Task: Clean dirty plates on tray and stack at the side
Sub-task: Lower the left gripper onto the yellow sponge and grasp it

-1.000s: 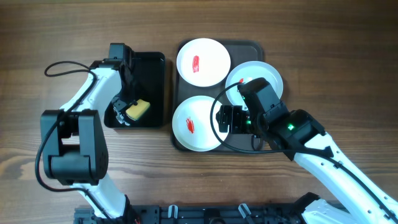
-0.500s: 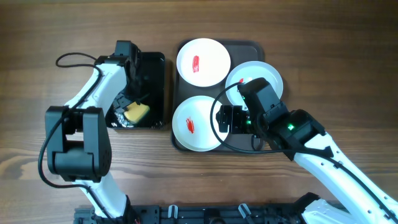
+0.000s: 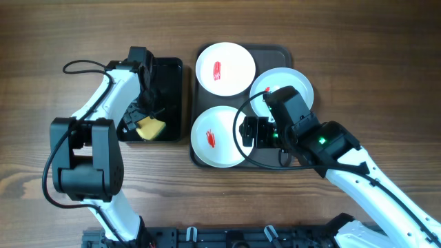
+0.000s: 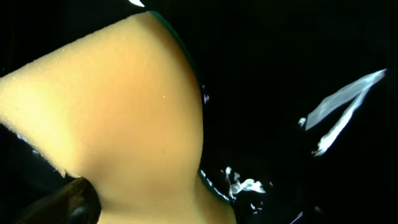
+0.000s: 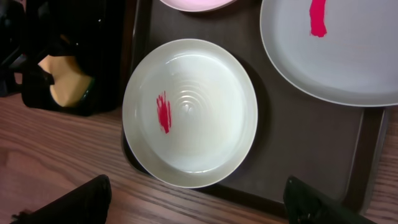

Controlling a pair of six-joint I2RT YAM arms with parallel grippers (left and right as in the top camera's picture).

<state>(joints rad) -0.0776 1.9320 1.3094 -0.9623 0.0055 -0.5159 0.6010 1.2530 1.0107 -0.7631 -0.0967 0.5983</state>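
Three plates lie on the tray point(image 3: 273, 54), which sits right of centre on the wooden table point(image 3: 358, 41). The far plate point(image 3: 225, 69) is white with an upright red smear at its middle. The near plate point(image 3: 215, 136) is white too; the right wrist view shows it creamy, with faint rings at its centre and a red smear point(image 5: 163, 112) just left of them. Its near-left rim reaches over the tray's edge. The right plate point(image 3: 289, 81) looks pale blue-grey and carries a red mark.

The right gripper point(image 5: 199, 204) hovers above the near plate with its fingers wide apart and nothing between them. The left gripper point(image 3: 140, 116) is down in the black tub point(image 3: 169, 72) left of the tray, just beside a yellow sponge point(image 3: 150, 128).

The right arm covers the near half of the right plate and much of the tray's near right part. In the right wrist view the right plate and the far plate are cut off by the frame, the far one showing only a pinkish sliver of rim. The left wrist view is nearly filled by the sponge against black, with white glints on the tub; only a dark bit of one finger shows at the lower left corner. Whether the left fingers are apart or pinch the sponge cannot be told.
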